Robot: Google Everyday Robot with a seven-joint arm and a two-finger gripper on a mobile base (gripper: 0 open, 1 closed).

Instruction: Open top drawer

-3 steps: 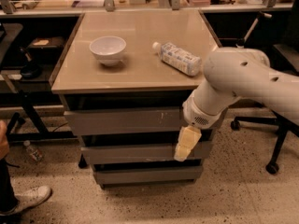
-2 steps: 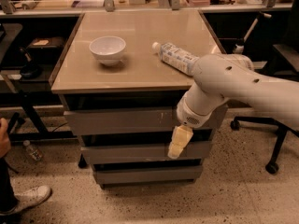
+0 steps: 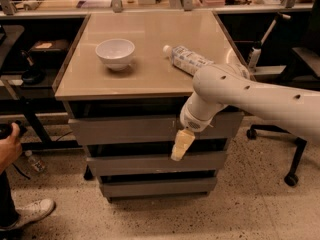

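The top drawer (image 3: 125, 129) is the widest grey front, right under the tan cabinet top (image 3: 150, 76). It is pulled out a little, with a dark opening above its front. My white arm reaches in from the right. My gripper (image 3: 181, 145), cream coloured and pointing down, hangs in front of the drawer's lower edge, right of centre. Its tip lies over the top edge of the middle drawer (image 3: 130, 163).
A white bowl (image 3: 115, 52) and a plastic bottle (image 3: 187, 60) lying on its side rest on the cabinet top. The bottom drawer (image 3: 150, 187) is below. A person's hand (image 3: 9, 145) and shoe (image 3: 31, 211) are at the left. An office chair base (image 3: 292, 176) is at the right.
My gripper has moved left and down along the drawer fronts. The drawers, bowl and bottle have not moved.
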